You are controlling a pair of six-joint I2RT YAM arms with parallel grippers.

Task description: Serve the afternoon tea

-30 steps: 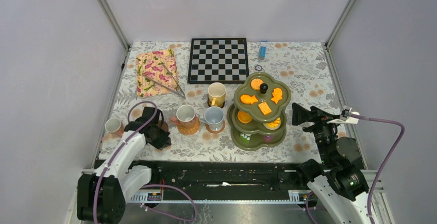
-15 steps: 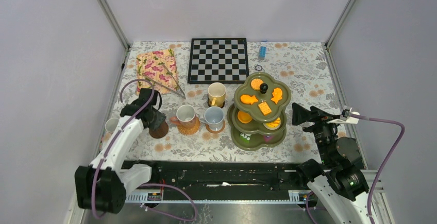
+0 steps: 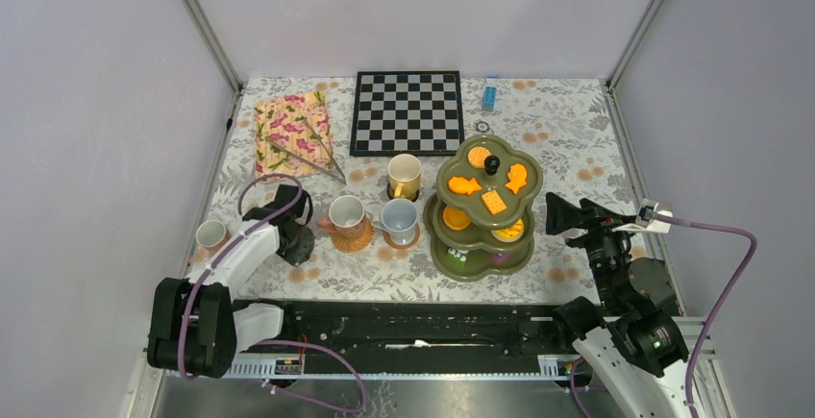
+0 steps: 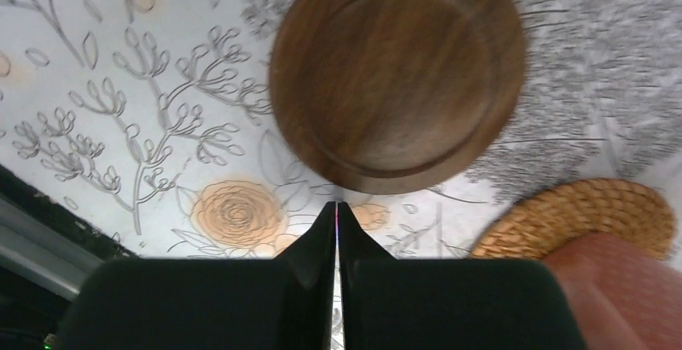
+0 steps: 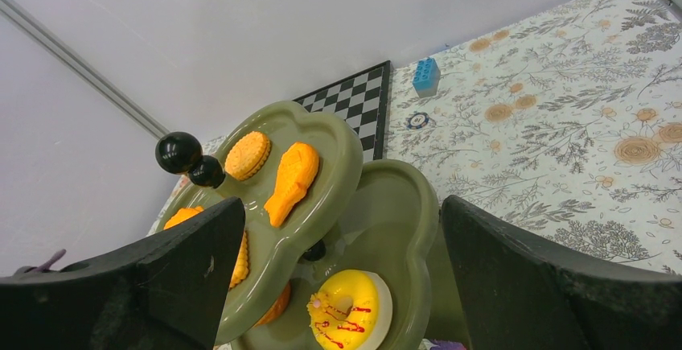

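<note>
Wooden coaster [image 4: 398, 76] lies bare, fourth mug [image 3: 209, 235] likely yet to be served
Top: stand [image 3: 485, 207] stocked w/ biscuits [image 3: 493, 201], three mugs [image 3: 399, 218] on coasters [image 3: 358, 238] beside it. L wrist: left gripper [image 4: 336, 205] clenched, empty, just short of wooden coaster. R wrist: right gripper [image 5: 342, 205] spread wide, empty, facing stand.

Top view: left gripper [image 3: 291, 242] sits over the wooden coaster [image 4: 398, 76], whose outline is lost there. Left wrist: wicker coaster [image 4: 575, 213] is partly covered by a blurred pink mug [image 4: 623, 286], which is cut off at the corner. Small ring [image 3: 481, 127] beside the chessboard [image 3: 407, 112]: too small to identify.
</note>
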